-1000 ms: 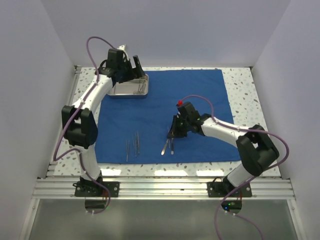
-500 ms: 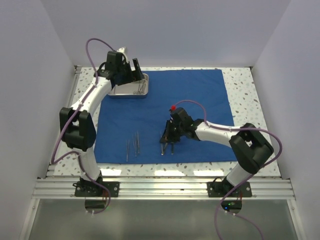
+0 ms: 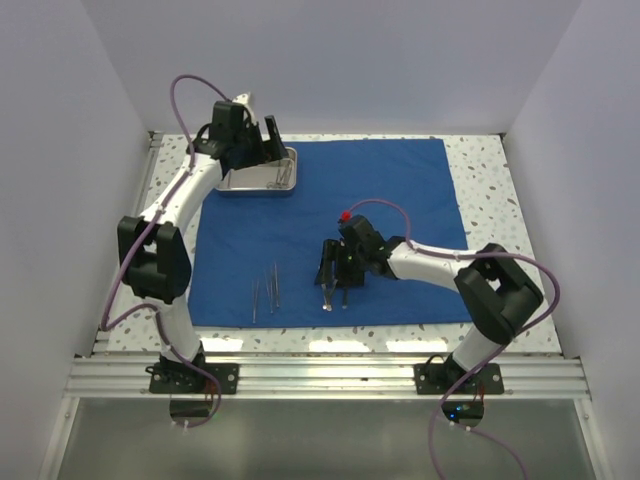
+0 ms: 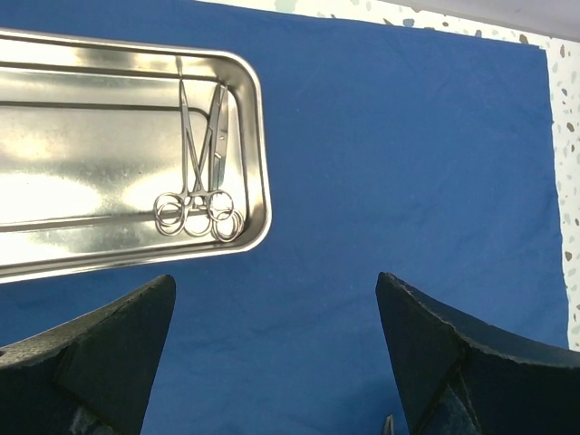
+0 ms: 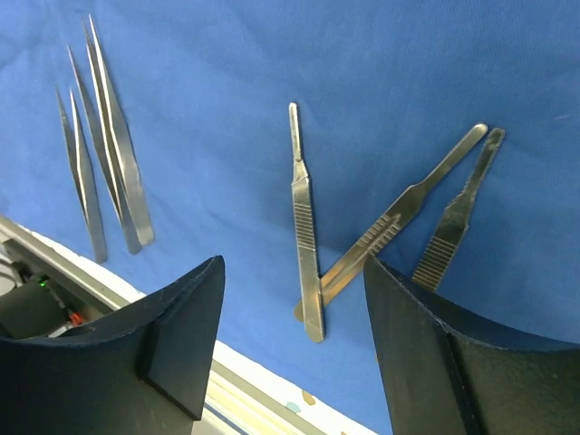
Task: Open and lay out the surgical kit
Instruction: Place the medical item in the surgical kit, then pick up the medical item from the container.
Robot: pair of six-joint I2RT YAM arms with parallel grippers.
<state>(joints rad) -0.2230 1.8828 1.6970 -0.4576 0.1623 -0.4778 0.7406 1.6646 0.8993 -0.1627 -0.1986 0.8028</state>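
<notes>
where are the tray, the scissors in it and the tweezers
steel tray [image 4: 82, 168], left wrist view, bare floor
scissors [image 4: 197, 193], left wrist view, just above the finger rings
tweezers [image 5: 118, 136], right wrist view, middle of the longest pair

Matt, softly woven royal-blue cloth sheet [image 3: 400, 190]. Far left, mirror-bright rectangular steel tray [image 4: 258, 163] with polished ring-handled steel instruments [image 4: 190, 186] inside. Near side: thin brushed-steel tweezers [image 5: 125, 172] and flat satin steel handles [image 5: 305, 227] with ribbed grips. Smooth, speckled white tabletop [image 3: 485, 190].
</notes>
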